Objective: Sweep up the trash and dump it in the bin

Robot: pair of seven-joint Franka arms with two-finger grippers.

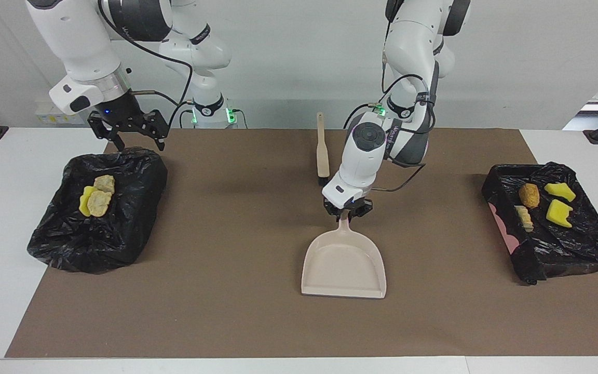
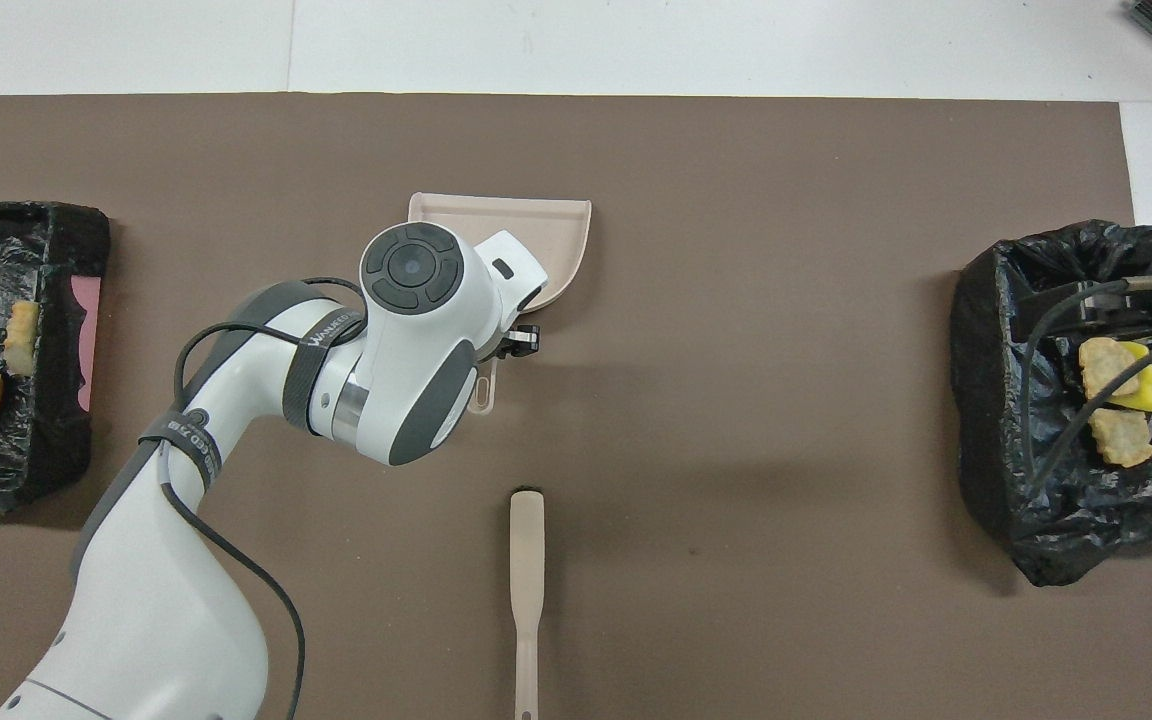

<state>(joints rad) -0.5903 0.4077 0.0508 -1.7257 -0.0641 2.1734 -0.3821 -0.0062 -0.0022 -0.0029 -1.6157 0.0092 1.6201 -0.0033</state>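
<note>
The left gripper [image 1: 347, 212] sits at the handle of the beige plastic dustpan [image 1: 344, 265], which lies flat mid-bench; whether its fingers grip or have let go, I cannot tell. A clean release seems the step: lift straight up so the pan stays put. All the trash [image 1: 97, 199] lies in the black-lined bins [image 1: 96, 244] at either end. The right gripper [image 1: 128, 130] waits spread open over one bin's edge. The facing view shows the handle; overhead, the arm hides part of it. The beige brush [image 2: 526, 590] lies by the robots' edge.
</note>
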